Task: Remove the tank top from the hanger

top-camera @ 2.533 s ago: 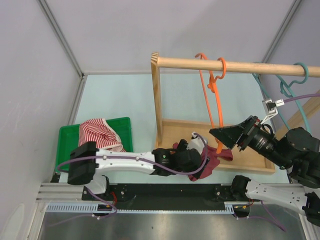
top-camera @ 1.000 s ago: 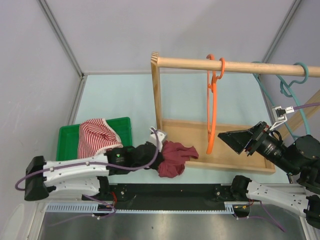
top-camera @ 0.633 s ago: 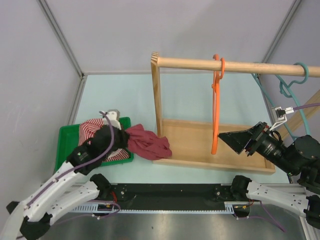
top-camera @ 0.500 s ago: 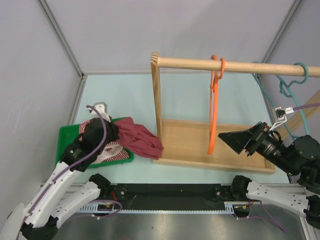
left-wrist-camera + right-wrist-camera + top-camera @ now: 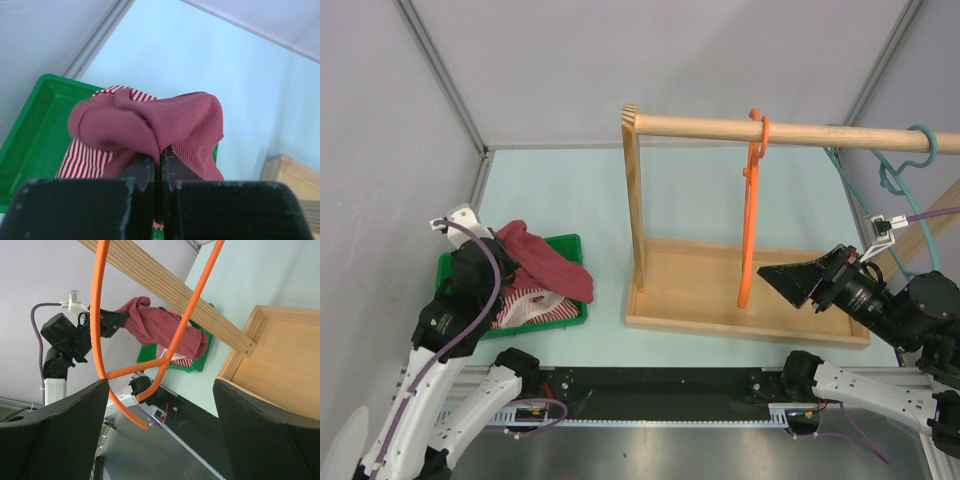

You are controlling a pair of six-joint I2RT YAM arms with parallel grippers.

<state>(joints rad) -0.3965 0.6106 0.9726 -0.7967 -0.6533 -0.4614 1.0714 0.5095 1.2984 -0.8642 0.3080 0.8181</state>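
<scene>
You've got bright, even light, shadows barely there. Dull sheen on the brushed metal strip (image 5: 670, 455). Left wrist view: black fingers (image 5: 142, 175) blurred up close, dark red ribbed tank top (image 5: 185, 120) sharp.

Left gripper (image 5: 505, 255), jaws clamped on maroon tank top (image 5: 548, 262), has swung from the rack tray (image 5: 700, 275) toward 9 o'clock. Cloth now droops over green bin (image 5: 575, 243) and striped garment (image 5: 525, 305). Orange hanger (image 5: 750, 220) is bare (now hanging edge-on). Right gripper (image 5: 770, 274) has backed off toward 3 o'clock.
</scene>
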